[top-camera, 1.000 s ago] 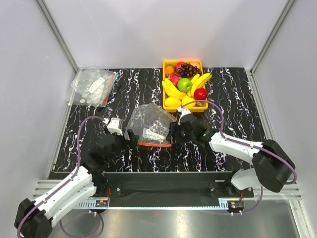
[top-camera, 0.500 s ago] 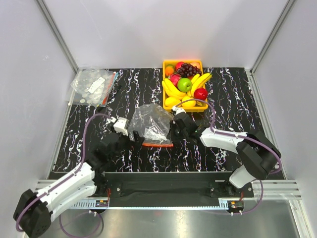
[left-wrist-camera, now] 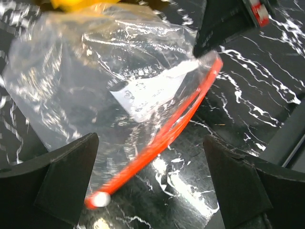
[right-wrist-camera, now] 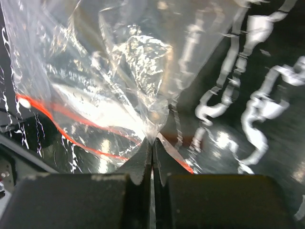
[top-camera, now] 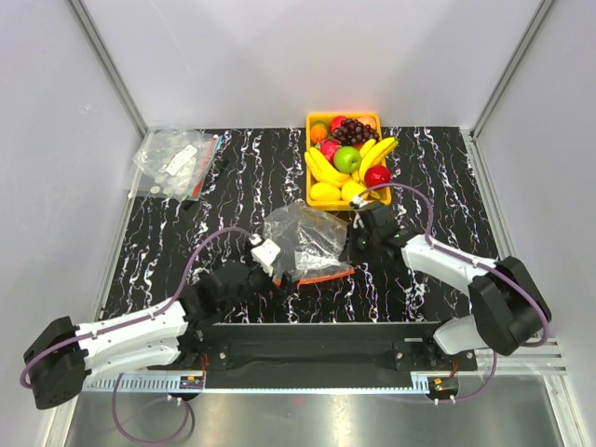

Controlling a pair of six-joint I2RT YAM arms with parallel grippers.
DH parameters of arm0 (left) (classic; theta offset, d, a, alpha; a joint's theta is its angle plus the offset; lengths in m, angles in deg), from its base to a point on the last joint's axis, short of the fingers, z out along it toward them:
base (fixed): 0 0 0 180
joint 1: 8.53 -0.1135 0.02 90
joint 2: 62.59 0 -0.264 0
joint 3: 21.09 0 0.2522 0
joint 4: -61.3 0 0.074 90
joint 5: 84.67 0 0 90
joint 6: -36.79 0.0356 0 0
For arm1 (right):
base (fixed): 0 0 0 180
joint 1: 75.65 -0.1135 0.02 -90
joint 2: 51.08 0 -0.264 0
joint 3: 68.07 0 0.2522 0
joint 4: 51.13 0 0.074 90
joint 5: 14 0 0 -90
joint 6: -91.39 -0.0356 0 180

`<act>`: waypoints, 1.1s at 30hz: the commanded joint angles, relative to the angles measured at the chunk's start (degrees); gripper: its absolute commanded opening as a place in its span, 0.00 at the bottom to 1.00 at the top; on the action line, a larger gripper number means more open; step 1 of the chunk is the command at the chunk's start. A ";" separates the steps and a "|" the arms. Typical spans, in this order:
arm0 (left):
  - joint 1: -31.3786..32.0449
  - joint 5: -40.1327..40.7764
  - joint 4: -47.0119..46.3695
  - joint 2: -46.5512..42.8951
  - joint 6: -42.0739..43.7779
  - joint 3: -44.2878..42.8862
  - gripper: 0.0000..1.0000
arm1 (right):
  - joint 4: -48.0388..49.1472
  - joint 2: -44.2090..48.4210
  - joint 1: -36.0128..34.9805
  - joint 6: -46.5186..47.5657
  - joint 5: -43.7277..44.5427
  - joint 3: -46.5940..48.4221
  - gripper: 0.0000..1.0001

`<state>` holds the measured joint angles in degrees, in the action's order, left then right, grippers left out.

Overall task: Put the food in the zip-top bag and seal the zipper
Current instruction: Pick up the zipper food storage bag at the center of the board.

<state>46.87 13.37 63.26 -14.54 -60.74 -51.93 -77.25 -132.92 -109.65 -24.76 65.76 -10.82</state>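
Starting at the table's [top-camera: 447, 186] far left corner, Inspector B: what do you record?

Inspector B: A pile of clear packets [top-camera: 175, 160] with white labels lies in that corner, well apart from both arms. Nearer the front edge, the left tool [left-wrist-camera: 150, 191] stands spread wide. Its fingers [left-wrist-camera: 62, 181] sit on either side of the zipper's [left-wrist-camera: 176, 129] near end, and I see no grip on it.

Inspector A: And the middle of the table?

Inspector B: The zip-top bag [top-camera: 303, 237] lies there crumpled. Its red-orange strip faces the front edge and bows along its length.

Inspector A: To the right?

Inspector B: The right tool [right-wrist-camera: 152, 148] is pressed together, pinching the bag's clear film at its right side, near the strip. Beyond it, at the far edge, the yellow tray [top-camera: 372, 119] holds bananas [top-camera: 321, 168], a green apple [top-camera: 347, 158], a red apple [top-camera: 376, 175] and grapes [top-camera: 354, 130].
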 commanded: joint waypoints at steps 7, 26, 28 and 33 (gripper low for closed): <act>6.55 1.80 4.57 15.21 16.40 -16.30 0.86 | -12.07 1.69 4.91 6.02 -7.25 4.68 0.09; 16.14 11.38 18.30 30.69 27.39 -25.46 0.77 | -12.07 -3.23 8.77 9.81 -13.14 7.49 0.11; 16.67 12.35 17.95 32.27 27.92 -26.59 0.77 | -11.63 -3.32 8.69 9.54 -14.36 7.67 0.11; 17.29 14.46 15.66 38.07 29.06 -27.48 0.73 | -11.02 -3.41 8.69 9.10 -15.60 8.11 0.11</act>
<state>63.81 24.78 81.86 21.63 -33.46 -77.37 -89.62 -136.20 -101.19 -16.17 52.63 -5.16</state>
